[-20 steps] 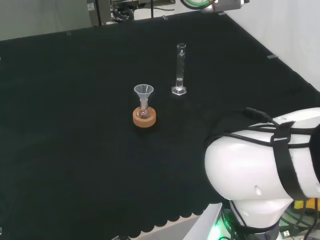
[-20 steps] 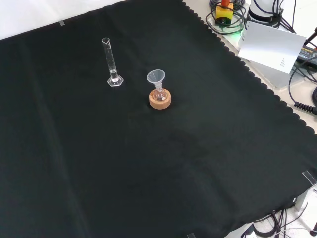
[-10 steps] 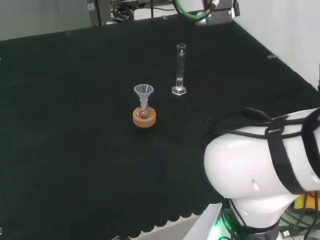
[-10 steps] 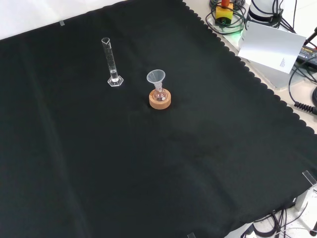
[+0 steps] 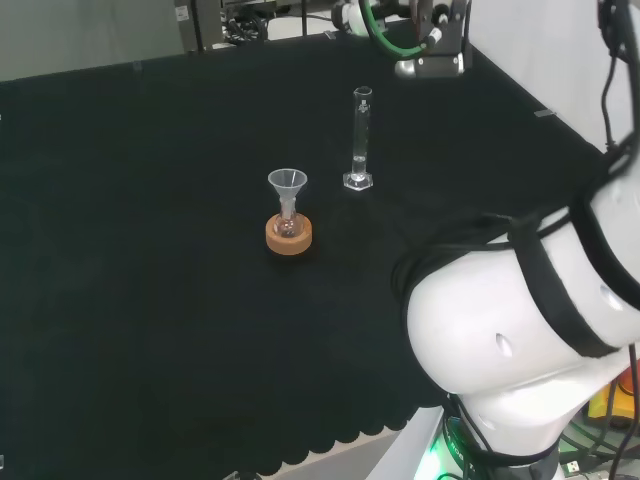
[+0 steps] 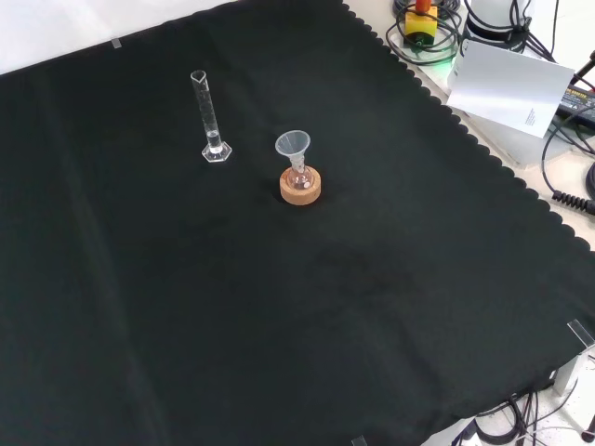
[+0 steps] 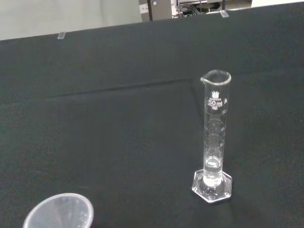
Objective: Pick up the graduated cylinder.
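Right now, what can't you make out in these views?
- Hand: in the head view only a grey and black part of the arm's end shows, cut off by the top edge; fingers open or shut can't be told.
- Funnel: cut off by the picture's edge in the wrist view.
- Flask in the cork ring: contents too small to tell.
- Cylinder: clear glass; a little liquid shows low in the tube, exact level not readable.

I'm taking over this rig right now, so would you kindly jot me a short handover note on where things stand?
Hand: its fingers cannot be made out, so open or shut is unknown.
Graduated cylinder: upright on the black cloth, untouched, a little clear liquid at the bottom.
Funnel: sits in a small flask on a cork ring, apart from the cylinder, to its right in the front view.
Done: nothing grasped.
Left: bring the hand to the cylinder, close on its tube, lift it.
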`<state>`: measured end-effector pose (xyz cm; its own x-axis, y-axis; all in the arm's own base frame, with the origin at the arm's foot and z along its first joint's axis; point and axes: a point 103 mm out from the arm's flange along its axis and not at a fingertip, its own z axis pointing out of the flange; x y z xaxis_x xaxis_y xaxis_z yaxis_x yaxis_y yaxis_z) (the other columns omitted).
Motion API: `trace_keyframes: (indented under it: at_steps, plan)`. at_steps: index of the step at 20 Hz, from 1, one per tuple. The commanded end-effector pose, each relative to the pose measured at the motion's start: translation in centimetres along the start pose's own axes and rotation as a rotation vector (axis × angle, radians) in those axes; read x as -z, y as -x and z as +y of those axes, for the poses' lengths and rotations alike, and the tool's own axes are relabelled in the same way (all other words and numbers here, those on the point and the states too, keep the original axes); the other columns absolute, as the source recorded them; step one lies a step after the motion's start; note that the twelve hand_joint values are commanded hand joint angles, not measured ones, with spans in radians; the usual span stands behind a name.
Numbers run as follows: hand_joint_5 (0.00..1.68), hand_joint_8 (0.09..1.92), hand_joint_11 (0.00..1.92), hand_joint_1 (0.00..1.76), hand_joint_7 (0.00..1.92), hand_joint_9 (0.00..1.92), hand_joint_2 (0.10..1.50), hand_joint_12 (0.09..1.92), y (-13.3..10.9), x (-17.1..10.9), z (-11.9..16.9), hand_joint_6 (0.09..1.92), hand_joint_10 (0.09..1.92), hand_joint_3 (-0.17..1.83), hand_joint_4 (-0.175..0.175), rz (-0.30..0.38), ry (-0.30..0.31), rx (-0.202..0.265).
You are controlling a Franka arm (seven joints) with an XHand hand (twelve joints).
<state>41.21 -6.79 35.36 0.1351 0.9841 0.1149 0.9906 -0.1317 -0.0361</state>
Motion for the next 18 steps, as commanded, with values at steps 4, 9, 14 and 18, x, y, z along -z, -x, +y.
trace_keyframes:
  at_steps: [4,9,14,18]
  plan:
    - [0.23,0.62,0.07,0.32,0.05,0.24,1.26,1.40,4.3,-4.9,5.2,0.09,0.68,-0.03,-0.050,0.082,0.013,-0.012]
    - [0.23,0.63,0.07,0.37,0.06,0.24,1.23,1.40,5.5,-7.4,6.6,0.09,0.70,-0.04,-0.050,0.119,0.005,0.013]
    - [0.23,0.64,0.07,0.41,0.07,0.25,1.20,1.40,7.2,-9.9,7.5,0.09,0.70,-0.06,-0.049,0.161,-0.015,0.024]
    - [0.22,0.63,0.08,0.44,0.04,0.24,1.18,1.40,8.3,-11.7,8.2,0.09,0.70,-0.07,-0.048,0.220,-0.017,0.063]
